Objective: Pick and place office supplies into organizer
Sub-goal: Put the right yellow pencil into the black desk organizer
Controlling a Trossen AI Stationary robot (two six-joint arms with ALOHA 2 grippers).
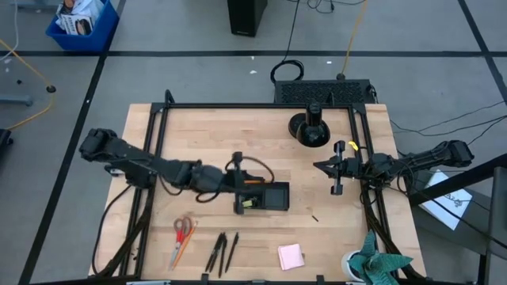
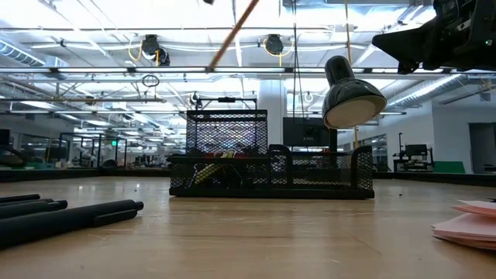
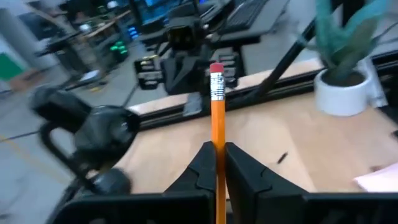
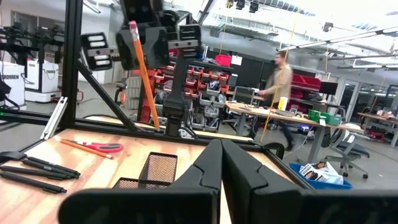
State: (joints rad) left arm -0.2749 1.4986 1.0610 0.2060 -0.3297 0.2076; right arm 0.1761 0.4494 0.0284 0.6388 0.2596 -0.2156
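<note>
Above organizer (image 1: 269,195), left fingers (image 3: 216,163) pinch orange pencil (image 3: 217,118); rt arm idle.

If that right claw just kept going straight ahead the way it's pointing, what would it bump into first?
Probably the organizer. The shut right gripper points across the table toward it and the left gripper holding a pencil. Since the gripper hangs above the table, it might pass over the tray; depth is unclear.

This is a robotics lab or industrial workshop. Around the wooden worktable (image 1: 238,134) lies grey concrete floor marked with dark tape lines. Beyond the table stand red parts bins (image 4: 208,78), workbenches, office chairs and a walking person (image 4: 281,87), under exposed ceiling trusses and lights.
</note>
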